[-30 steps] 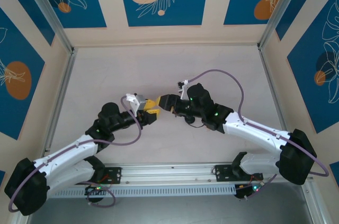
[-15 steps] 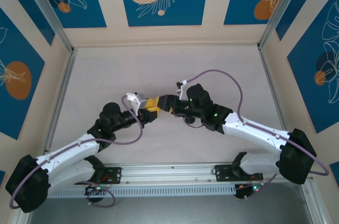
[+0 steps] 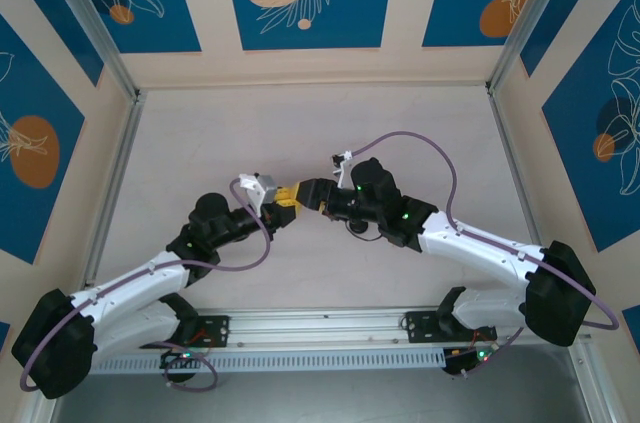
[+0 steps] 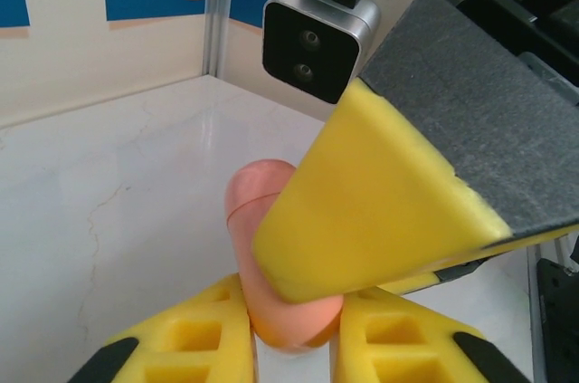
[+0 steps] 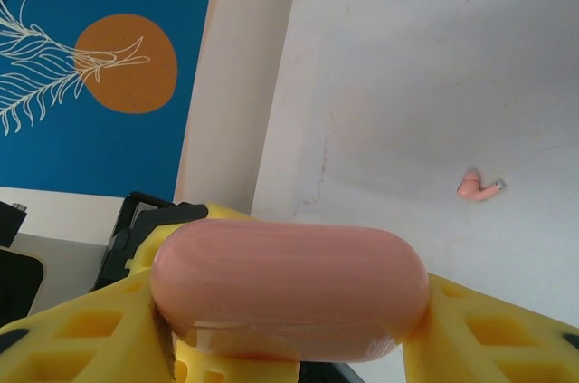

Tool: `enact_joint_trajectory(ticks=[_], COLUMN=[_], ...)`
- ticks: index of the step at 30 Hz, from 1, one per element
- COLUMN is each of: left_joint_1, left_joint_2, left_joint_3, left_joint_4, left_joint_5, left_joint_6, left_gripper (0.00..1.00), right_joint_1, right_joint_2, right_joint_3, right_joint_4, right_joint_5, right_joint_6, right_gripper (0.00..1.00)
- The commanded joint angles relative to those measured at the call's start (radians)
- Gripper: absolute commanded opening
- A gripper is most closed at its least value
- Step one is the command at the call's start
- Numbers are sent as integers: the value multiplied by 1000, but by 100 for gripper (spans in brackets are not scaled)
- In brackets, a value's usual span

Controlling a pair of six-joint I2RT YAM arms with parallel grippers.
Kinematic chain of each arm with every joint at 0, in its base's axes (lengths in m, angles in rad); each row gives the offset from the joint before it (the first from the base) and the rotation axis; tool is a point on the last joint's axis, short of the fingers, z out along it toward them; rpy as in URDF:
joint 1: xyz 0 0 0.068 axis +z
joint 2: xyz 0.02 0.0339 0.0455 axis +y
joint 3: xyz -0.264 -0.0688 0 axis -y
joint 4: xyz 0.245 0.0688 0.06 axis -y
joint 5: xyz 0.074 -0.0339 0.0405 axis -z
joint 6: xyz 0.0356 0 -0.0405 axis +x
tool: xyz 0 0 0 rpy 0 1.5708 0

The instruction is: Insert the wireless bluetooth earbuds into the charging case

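The charging case (image 4: 261,204) is not lying on the table (image 3: 300,133). It is held in the air over the middle of the table, a little closer to the near edge, where the two arms meet. The left gripper (image 3: 284,203) is closed tightly on one end of the case. The right gripper (image 3: 308,193) has its fingers about half apart, with the case lying lengthwise between them and touching both.

The main danger probably comes from this double grip. If one arm pulls or twists while the other does not let go, the smooth case may slide out and drop on the table, or turn in the fingers. If both release together, it falls as well. The left gripper holds just a small part near the rounded end, so this grip may be weak.

The case is salmon-pink, glossy and rounded like a pebble. A thin seam runs around it, and the lid looks closed, so no earbud can go in yet. One pink earbud (image 5: 479,188) lies on the table well apart from the case; near which edge cannot be told.
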Motion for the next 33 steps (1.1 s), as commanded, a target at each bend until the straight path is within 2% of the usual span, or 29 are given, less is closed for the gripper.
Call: enact_joint_trajectory(ticks=[1, 9, 15, 20, 24, 27, 30, 33], left_joint_1=[-28, -27, -23, -21, -21, -20, -21, -21], left_joint_2=[0, -10, 5, 27, 41, 53, 61, 67], left_joint_3=[17, 48, 65, 90, 104, 123, 132, 131], left_joint_4=[65, -18, -31, -31, -10, -9, 6, 26], left_joint_5=[85, 107, 147, 237, 308, 353, 376, 393], left_joint_6=[-4, -6, -7, -10, -7, 0, 2, 1], left_gripper=[17, 13, 12, 11, 11, 12, 12, 12], right_joint_1=[20, -14, -89, -229, -342, -424, -477, -477], right_joint_2=[-6, -126, -235, -289, -318, -334, -324, -276], right_joint_3=[19, 1, -38, -42, -36, -39, -25, 38], right_joint_4=[1, -122, -181, -221, -269, -308, -344, -470], right_joint_5=[-31, 31, -31, -241, -473, -717, -816, -837], right_joint_6=[-36, -177, -335, -604, -958, -1227, -1362, -1475], right_gripper=[61, 81, 82, 81, 79, 77, 74, 68])
